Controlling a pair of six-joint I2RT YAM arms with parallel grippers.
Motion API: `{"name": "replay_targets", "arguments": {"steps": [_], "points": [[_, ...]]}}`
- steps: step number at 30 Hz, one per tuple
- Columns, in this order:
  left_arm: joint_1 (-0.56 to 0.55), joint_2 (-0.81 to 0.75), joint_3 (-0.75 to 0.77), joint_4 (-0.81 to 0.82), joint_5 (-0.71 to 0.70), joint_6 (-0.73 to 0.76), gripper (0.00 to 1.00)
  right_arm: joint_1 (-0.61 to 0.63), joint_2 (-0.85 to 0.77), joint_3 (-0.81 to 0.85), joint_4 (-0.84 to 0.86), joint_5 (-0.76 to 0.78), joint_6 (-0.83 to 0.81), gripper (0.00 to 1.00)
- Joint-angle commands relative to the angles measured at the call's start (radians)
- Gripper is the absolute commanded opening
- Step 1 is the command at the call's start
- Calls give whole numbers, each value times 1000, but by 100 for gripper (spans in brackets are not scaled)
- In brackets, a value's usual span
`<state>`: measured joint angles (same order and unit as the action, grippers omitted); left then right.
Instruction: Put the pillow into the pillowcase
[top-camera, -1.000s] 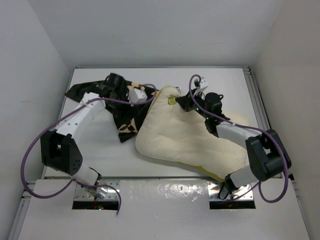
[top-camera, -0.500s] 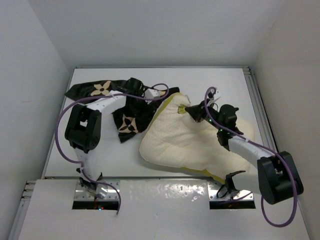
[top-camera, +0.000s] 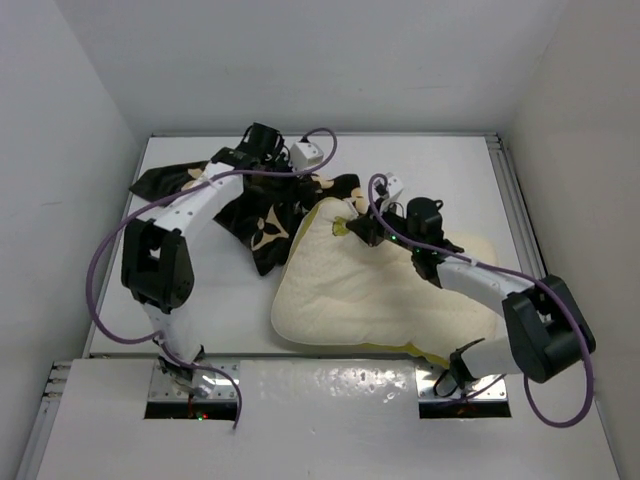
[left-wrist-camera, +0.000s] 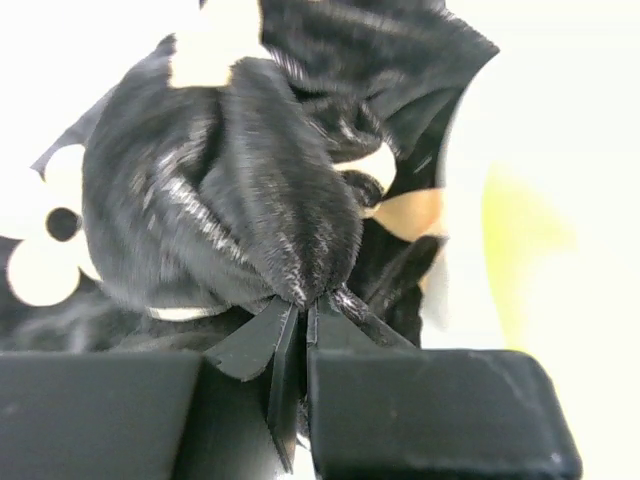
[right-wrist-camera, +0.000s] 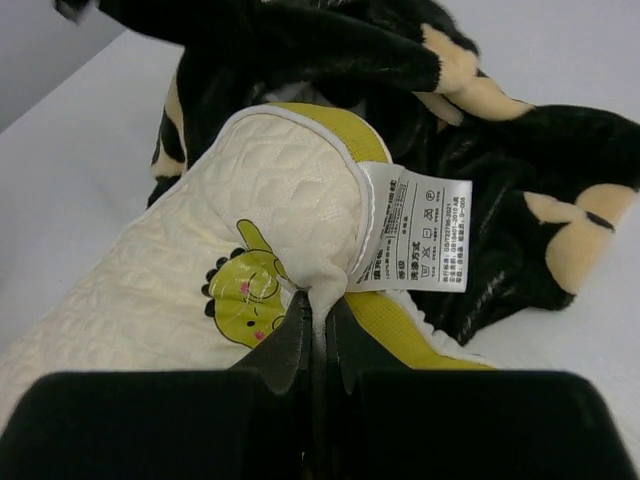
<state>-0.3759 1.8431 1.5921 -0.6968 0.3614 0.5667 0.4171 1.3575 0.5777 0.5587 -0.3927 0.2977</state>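
At the left gripper (left-wrist-camera: 305, 305): pressed together on a bunched fold of the pillowcase (left-wrist-camera: 230, 200). At the right gripper (right-wrist-camera: 318, 300): pinching the pillow (right-wrist-camera: 150, 270) by its corner edge, tag (right-wrist-camera: 410, 230) just right of the tips, logo (right-wrist-camera: 245, 290) just left. Beyond those tips, pillowcase folds against the corner; case opening hard to make out. Bare table (top-camera: 440, 160) farther ahead.

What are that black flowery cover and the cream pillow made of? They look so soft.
The pillowcase looks like plush, probably synthetic: short black pile, glossy on the folds. The pillow seems a matte cream quilted fabric, dimpled all over, with soft filling, since it bunches where pinched. Its tag looks like thin white printed cloth.
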Motion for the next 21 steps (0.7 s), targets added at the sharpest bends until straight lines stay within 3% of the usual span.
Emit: {"name": "replay_targets", "arguments": {"steps": [1, 12, 17, 21], "points": [[6, -105, 51, -53, 77, 7, 0, 48, 61, 54, -132, -15, -48, 0], [-11, -143, 126, -251, 212, 157, 0, 157, 249, 304, -183, 55, -57, 0], [-43, -147, 42, -268, 185, 182, 0, 180, 249, 280, -13, 162, 17, 0], [-50, -145, 0, -244, 244, 167, 0, 195, 268, 263, 96, 274, 105, 0]]}}
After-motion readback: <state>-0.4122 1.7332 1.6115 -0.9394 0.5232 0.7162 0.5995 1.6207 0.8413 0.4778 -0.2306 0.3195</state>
